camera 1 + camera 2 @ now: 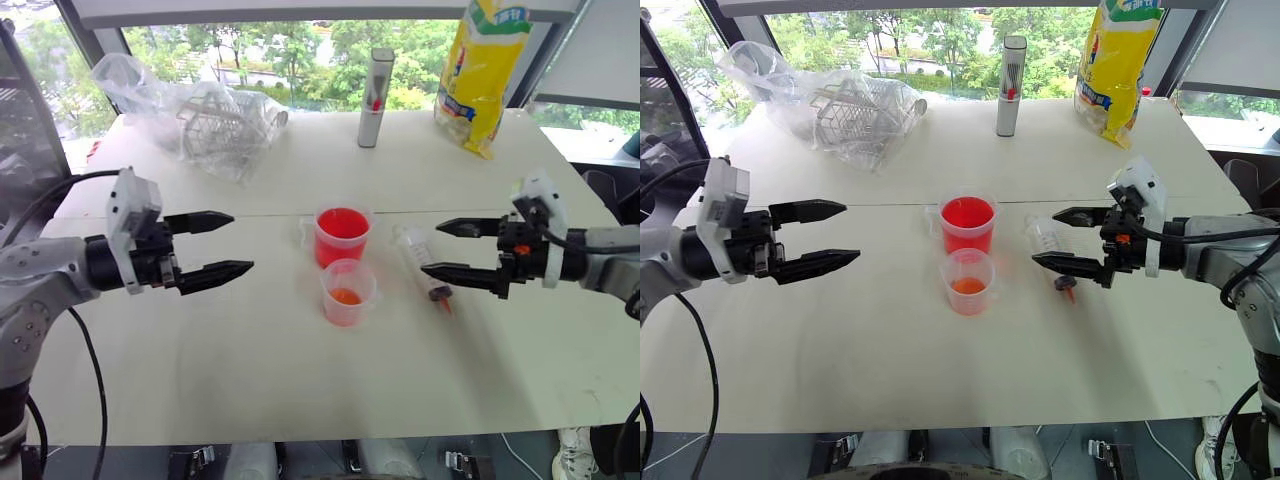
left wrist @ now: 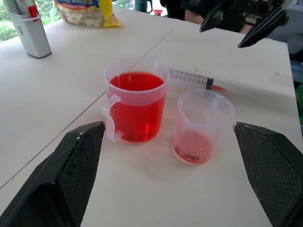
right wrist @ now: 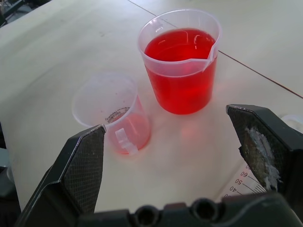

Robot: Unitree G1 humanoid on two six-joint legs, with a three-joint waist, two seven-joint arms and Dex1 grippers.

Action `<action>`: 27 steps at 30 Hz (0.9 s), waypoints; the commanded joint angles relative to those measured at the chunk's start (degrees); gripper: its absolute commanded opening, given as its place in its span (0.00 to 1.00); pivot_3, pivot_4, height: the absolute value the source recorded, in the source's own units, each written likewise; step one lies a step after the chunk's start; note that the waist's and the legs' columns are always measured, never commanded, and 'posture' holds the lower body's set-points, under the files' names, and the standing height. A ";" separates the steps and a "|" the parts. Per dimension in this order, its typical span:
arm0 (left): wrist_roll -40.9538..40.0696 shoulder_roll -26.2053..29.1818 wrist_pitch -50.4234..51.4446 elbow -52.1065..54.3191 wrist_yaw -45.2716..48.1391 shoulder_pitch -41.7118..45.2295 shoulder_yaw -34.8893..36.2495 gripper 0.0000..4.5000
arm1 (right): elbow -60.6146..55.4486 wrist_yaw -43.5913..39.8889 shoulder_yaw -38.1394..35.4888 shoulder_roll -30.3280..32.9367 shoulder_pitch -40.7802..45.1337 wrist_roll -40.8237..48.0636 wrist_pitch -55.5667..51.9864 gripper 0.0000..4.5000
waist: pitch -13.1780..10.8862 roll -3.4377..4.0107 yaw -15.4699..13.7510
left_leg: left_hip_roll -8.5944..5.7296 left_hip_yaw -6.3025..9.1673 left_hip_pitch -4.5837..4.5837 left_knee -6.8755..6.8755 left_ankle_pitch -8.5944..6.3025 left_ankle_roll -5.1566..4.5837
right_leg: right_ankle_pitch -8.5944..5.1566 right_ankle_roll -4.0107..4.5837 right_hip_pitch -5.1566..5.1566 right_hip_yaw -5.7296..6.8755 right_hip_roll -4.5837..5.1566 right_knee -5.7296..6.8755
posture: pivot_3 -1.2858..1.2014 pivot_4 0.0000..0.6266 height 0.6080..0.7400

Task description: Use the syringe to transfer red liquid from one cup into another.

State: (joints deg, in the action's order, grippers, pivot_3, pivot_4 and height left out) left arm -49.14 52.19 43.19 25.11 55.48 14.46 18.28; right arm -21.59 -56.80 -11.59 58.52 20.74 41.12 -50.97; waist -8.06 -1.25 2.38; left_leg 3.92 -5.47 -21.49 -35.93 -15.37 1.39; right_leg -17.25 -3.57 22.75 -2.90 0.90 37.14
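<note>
Barely started, I'd say: the syringe (image 1: 424, 263) lies untouched on the table (image 1: 250, 370) beside the full handled cup (image 1: 341, 235); the small cup (image 1: 348, 292) holds a tinted film. Left claw (image 1: 218, 244) and right claw (image 1: 447, 250) hover spread, empty.

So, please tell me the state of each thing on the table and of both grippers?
Larger cup: upright, nearly full of red liquid.
Smaller cup: upright, thin orange-red layer at the bottom.
Syringe: lying flat on the table, not held.
Grey tube: standing upright.
Yellow bag: standing at the far edge.
Left gripper: open, empty.
Right gripper: open, empty.
</note>
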 commanded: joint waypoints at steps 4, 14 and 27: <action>1.10 -0.90 -1.88 -1.32 0.06 3.00 -2.02 1.00 | 2.02 4.03 0.91 0.38 3.69 -3.71 0.99 0.99 | 0.00 0.00 0.02 | -0.01 -0.01 -0.01 -0.01 0.00 0.00 | -0.02 0.03 0.00 0.00 0.00 -0.02 | 0.52 0.24 1.00; 2.48 -1.72 -2.91 -3.11 0.71 4.91 -4.32 1.00 | 5.44 8.59 6.05 0.29 10.46 -6.46 -5.48 0.99 | -0.01 0.01 0.08 | 0.00 -0.03 -0.01 0.01 0.00 0.00 | -0.02 0.04 0.02 -0.01 0.00 -0.01 | 0.52 0.24 1.00; 4.05 -3.28 -3.91 -2.32 -0.71 4.57 -5.36 1.00 | 46.21 14.55 33.51 -13.86 44.94 -19.21 -33.25 0.99 | 0.01 0.03 0.05 | -0.01 -0.27 -0.50 -0.01 0.00 -0.01 | -0.04 0.15 0.66 -0.15 0.01 0.06 | 0.52 0.24 1.00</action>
State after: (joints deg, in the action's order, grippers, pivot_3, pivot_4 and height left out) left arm -45.36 48.75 40.36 21.06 55.28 19.42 11.59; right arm 21.61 -42.01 20.61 44.49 62.91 24.04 -83.59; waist -8.06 -1.22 2.43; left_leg 3.91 -5.73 -22.17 -35.98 -15.36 1.38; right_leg -17.21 -3.57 23.55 -3.03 0.89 37.21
